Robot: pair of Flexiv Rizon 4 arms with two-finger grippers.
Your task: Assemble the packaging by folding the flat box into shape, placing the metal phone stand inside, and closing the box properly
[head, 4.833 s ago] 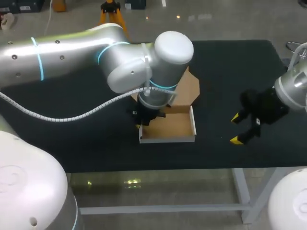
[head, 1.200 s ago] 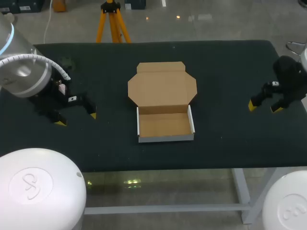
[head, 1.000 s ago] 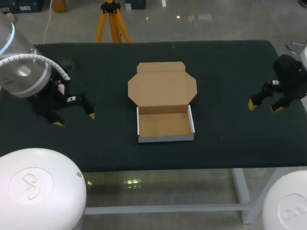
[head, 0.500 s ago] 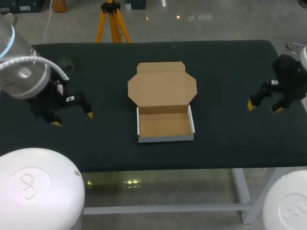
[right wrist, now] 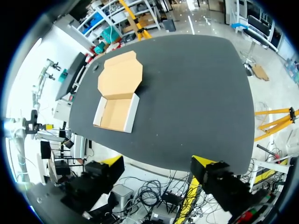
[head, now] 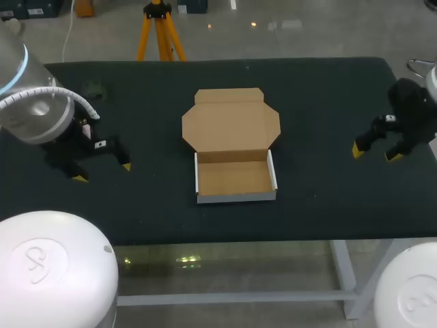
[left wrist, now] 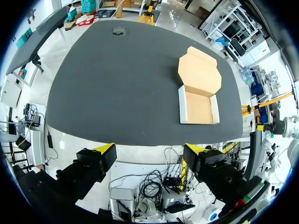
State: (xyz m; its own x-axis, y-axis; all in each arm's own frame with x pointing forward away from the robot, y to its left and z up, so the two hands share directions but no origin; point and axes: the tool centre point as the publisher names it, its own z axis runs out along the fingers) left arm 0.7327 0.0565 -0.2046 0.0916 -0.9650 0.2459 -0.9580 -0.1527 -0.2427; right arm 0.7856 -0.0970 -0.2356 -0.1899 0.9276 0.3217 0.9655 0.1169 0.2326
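Well clear of the box (head: 235, 179), left hand (head: 103, 172) and right hand (head: 375, 154) both hang wide open, empty.

The black counter (head: 328, 102) carries an open cardboard box (head: 235, 196) near its middle, the lid lying flat toward the far edge. A small dark object (head: 95, 89) lies near the far left corner.
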